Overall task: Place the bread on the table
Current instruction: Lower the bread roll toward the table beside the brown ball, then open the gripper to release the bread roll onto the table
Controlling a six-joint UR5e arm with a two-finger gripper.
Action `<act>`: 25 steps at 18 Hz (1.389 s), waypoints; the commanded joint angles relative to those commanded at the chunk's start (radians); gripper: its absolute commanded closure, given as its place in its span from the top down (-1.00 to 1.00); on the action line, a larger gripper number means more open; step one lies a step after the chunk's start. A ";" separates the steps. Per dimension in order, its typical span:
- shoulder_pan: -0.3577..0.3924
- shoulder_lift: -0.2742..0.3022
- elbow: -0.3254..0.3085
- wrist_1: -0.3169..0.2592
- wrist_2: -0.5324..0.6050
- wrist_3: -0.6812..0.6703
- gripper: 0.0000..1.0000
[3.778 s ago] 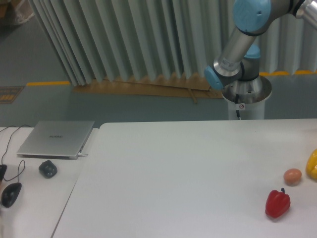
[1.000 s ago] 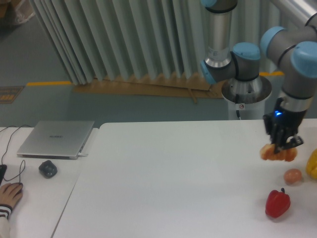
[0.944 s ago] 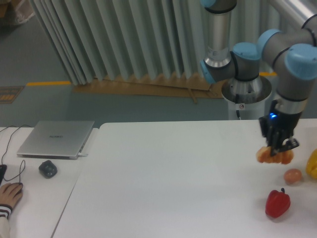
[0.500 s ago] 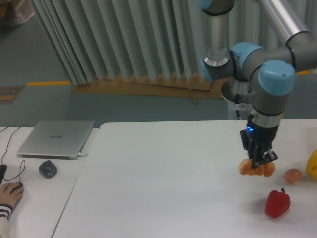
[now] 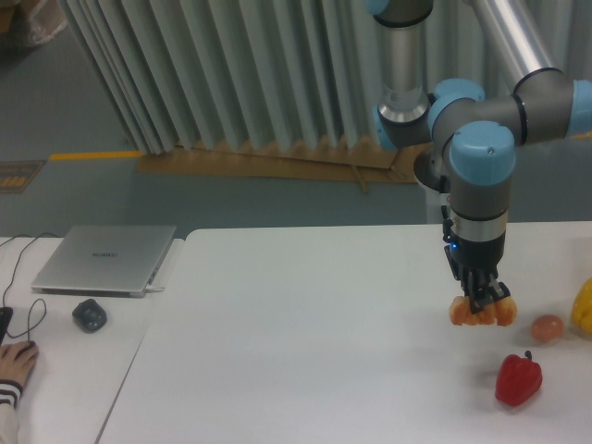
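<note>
One small golden-tan bread roll (image 5: 481, 313) is being gripped by the black two-finger gripper's (image 5: 483, 302) clenched jaws, well above the white table (image 5: 314, 333).

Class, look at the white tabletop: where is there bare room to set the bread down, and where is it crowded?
Bare: the table from its left edge to the gripper, which holds the bread. Crowded: the right edge, with the egg-like ball, red pepper and yellow fruit.
</note>
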 joint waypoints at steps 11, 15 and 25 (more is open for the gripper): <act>0.000 0.002 -0.015 0.052 0.003 -0.005 1.00; 0.000 0.009 -0.014 0.052 0.002 -0.002 1.00; -0.002 0.023 -0.018 0.060 0.043 -0.003 1.00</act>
